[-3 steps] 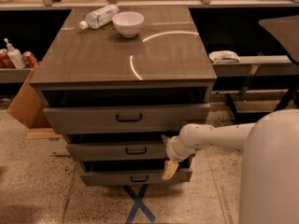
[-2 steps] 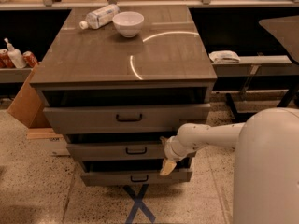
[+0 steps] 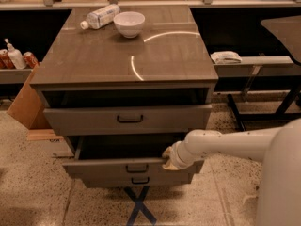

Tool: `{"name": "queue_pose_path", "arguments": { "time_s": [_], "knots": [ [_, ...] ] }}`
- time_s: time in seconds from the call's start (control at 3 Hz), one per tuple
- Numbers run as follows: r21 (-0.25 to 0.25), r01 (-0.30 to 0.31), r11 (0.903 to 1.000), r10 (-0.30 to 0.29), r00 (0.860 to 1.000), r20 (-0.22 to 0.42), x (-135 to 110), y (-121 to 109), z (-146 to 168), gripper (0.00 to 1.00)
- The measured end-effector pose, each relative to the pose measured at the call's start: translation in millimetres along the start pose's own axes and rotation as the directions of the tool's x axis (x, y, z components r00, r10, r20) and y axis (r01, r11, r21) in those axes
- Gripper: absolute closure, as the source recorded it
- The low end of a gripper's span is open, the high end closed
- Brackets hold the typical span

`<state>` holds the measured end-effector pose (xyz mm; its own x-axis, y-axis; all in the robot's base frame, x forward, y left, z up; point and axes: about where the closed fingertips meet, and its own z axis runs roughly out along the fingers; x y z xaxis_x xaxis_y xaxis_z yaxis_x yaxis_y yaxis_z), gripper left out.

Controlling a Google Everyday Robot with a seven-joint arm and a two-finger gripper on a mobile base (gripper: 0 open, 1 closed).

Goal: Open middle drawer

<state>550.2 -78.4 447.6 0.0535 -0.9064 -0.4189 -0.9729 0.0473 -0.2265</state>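
The middle drawer (image 3: 108, 169) is the wide, low grey-brown panel with a small dark handle (image 3: 137, 168) at its centre. It stands pulled out from the cabinet, and its dark inside (image 3: 127, 147) shows behind the front panel. My gripper (image 3: 168, 163) is at the top edge of this front panel, just right of the handle, on the end of my white arm (image 3: 221, 142) that reaches in from the right. The taller top drawer (image 3: 94, 120) is above, slightly out. The lowest drawer (image 3: 141, 180) shows just below.
On the cabinet top (image 3: 155, 60) stand a white bowl (image 3: 129, 22) and a lying plastic bottle (image 3: 99, 17). A cardboard box (image 3: 23, 105) is on the left and a shelf with a white cloth (image 3: 225, 57) on the right. A blue tape cross (image 3: 138, 207) marks the floor.
The middle drawer has slid out toward the camera, opening a dark gap above its front panel. My gripper has stayed at the drawer's front edge and come out with it.
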Motion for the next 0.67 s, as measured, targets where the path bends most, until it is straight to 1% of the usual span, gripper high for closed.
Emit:
{"name": "queue_pose_path", "arguments": {
  "time_s": [0.33, 0.67],
  "knots": [
    [0.031, 0.000, 0.9995, -0.001, 1.000, 0.028, -4, 19, -36, 0.89],
    [0.031, -0.007, 0.9995, 0.005, 0.998, 0.064, -8, 38, -61, 0.85]
  ]
}}
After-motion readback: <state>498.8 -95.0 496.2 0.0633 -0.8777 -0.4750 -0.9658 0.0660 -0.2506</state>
